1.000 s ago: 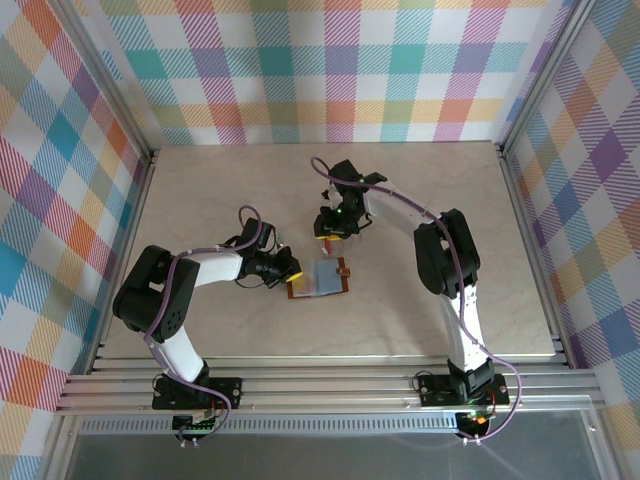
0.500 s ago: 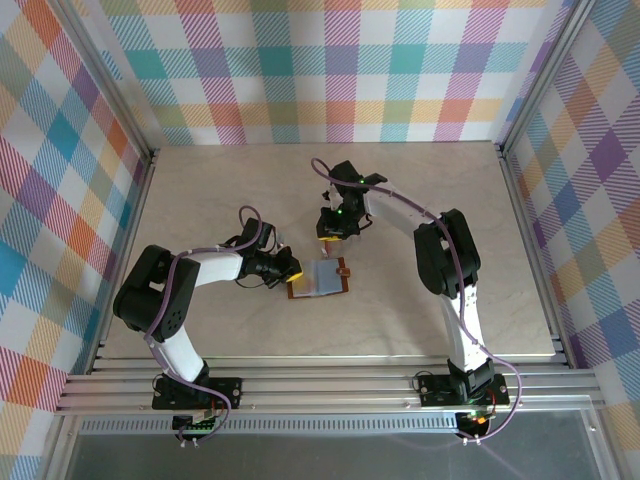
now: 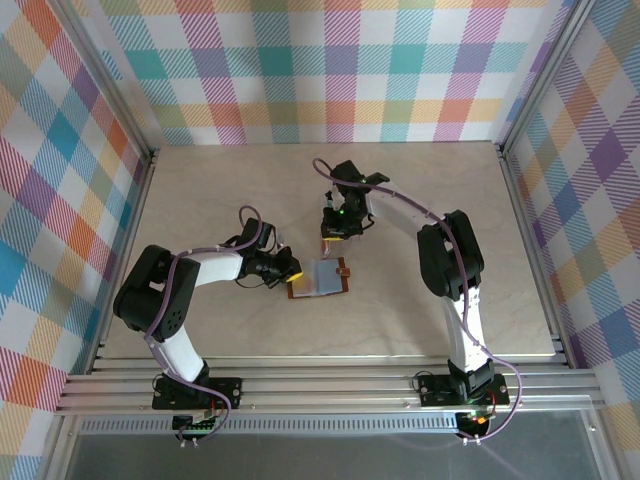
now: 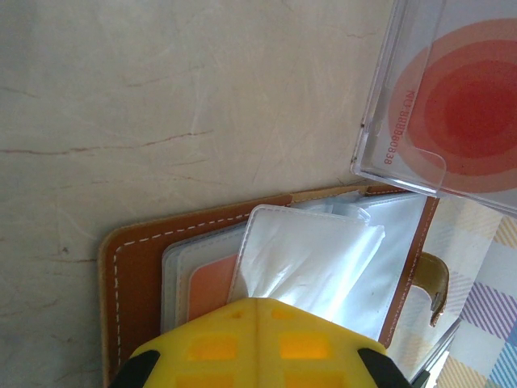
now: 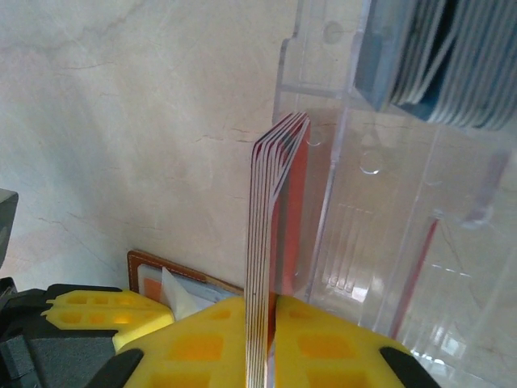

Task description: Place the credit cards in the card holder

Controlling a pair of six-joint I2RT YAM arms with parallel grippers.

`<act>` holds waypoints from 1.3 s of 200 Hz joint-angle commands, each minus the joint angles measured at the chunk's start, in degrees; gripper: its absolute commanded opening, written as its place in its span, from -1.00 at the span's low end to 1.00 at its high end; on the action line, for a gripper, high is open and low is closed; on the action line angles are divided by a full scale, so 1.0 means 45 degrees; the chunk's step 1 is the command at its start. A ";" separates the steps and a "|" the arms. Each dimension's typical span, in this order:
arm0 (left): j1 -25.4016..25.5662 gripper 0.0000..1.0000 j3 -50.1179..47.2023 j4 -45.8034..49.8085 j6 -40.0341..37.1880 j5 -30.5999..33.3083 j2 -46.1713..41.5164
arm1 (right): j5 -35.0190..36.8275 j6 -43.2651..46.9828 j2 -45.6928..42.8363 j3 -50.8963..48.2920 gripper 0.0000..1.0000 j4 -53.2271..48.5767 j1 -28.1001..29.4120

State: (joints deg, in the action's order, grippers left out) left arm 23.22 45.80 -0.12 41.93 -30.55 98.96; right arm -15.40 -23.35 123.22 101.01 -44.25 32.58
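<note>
Brown card holder lies open, the left pincer clenched on its clear pocket. At its far side, the right pincer grips credit cards on edge

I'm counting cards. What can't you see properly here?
- Right wrist view: credit cards in the right gripper stand edge-on; count unclear.
- Left wrist view: red card cut off by the right edge.
- Left wrist view: left gripper, pinching a clear pocket, covers part of the card holder.
</note>
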 commanded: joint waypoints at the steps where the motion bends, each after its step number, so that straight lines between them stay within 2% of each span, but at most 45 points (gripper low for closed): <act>1: 0.0065 -1.00 -0.0384 0.1672 -0.0146 0.0704 0.0778 | 0.0118 -0.0060 -0.0712 -0.0006 -0.77 -0.0493 0.0056; 24: 0.0063 -1.00 -0.0392 0.1669 -0.0153 0.0713 0.0773 | 0.0536 -0.0045 -0.0761 0.0067 -0.83 -0.0693 0.0065; 53: 0.0054 -1.00 -0.0377 0.1687 -0.0177 0.0704 0.0712 | 0.0842 0.0028 -0.0867 0.0106 -1.00 -0.0880 0.0066; 135: 0.0074 -1.00 -0.0744 0.0877 -0.0025 -0.0409 -0.0986 | 0.0596 0.0514 -0.0662 0.0192 -1.00 -0.1129 0.0065; 177: 0.0075 -0.86 -0.0837 0.0905 0.0152 -0.0313 -0.2544 | 0.0387 0.0734 -0.0625 0.0042 -1.00 -0.1106 0.0065; 222: 0.0065 -0.83 -0.0106 0.1099 0.1050 -0.0034 -0.3087 | 0.0274 0.0873 -0.0753 -0.0212 -1.00 -0.0890 0.0065; 246: 0.0093 -0.84 0.0257 -0.0578 0.2418 -0.0184 -0.2464 | 0.0254 0.0909 -0.0757 -0.0157 -1.00 -0.0980 0.0075; 260: 0.0093 -0.91 0.0791 -0.0970 0.2768 -0.0138 -0.1750 | 0.0200 0.0903 -0.0780 -0.0167 -1.00 -0.0993 0.0065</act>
State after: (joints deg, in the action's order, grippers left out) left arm 23.24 45.43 0.75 49.15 -31.44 87.02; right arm -12.64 -20.47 122.28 100.92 -47.27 32.69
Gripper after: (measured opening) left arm 0.070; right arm 0.051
